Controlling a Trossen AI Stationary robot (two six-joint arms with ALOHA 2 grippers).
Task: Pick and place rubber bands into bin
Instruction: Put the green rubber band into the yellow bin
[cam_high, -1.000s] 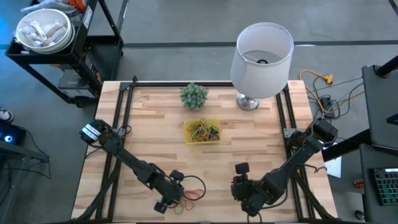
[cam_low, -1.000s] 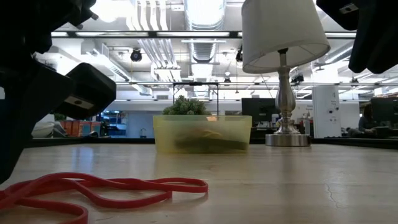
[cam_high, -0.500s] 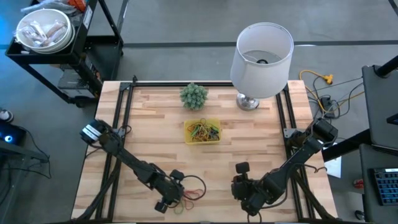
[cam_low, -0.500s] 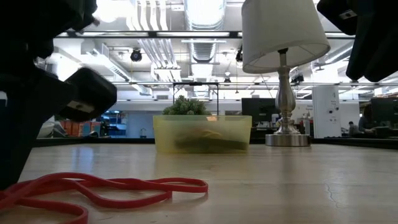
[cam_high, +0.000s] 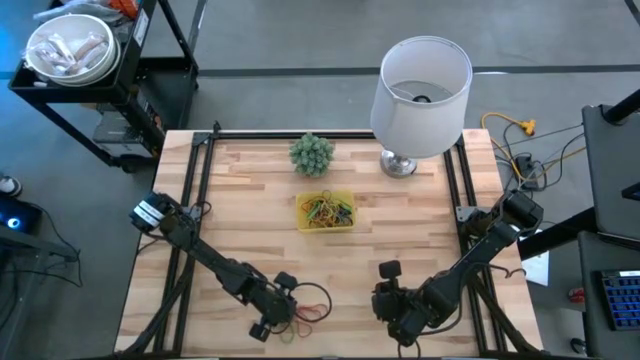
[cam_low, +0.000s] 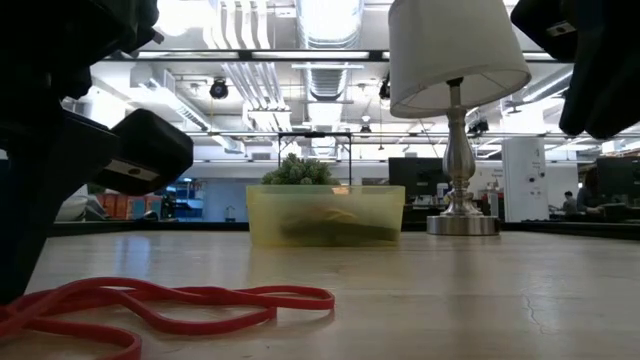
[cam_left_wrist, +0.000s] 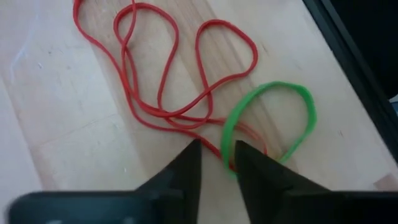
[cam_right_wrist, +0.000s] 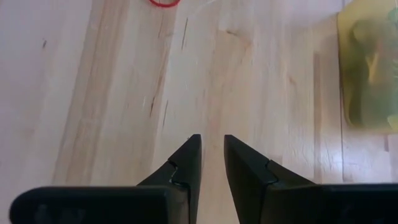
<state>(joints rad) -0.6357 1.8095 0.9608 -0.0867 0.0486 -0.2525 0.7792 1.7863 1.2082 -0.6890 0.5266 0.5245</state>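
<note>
Two bands lie loose near the table's near edge: a red rubber band (cam_high: 316, 298) (cam_low: 190, 300) in several curls (cam_left_wrist: 165, 74), and a green rubber band (cam_left_wrist: 273, 115) overlapping it. My left gripper (cam_left_wrist: 217, 155) (cam_high: 294, 312) hangs over them, pointing down and narrowly open, its tips either side of the spot where the two cross. The yellow bin (cam_high: 325, 211) (cam_low: 325, 215) sits mid-table with several coloured bands inside. My right gripper (cam_right_wrist: 212, 146) (cam_high: 382, 300) waits low over bare wood near the near edge, narrowly open. My left gripper comes from above with its fingertips (cam_left_wrist: 189, 158) on either side of the green band's near end (cam_left_wrist: 229, 146), where a red strand crosses it. Whether they touch the bands I cannot tell. Both bands lie flat and slack on the table.
A small green plant (cam_high: 311, 153) stands behind the bin and a white-shaded lamp (cam_high: 420, 85) at the far right corner. Black frame rails (cam_high: 190, 200) run along the table's left and right sides. Bare wood lies between the bands and the bin.
In the low view my left gripper has edged slightly toward the table's right above the red band. The bands lie where they were.
</note>
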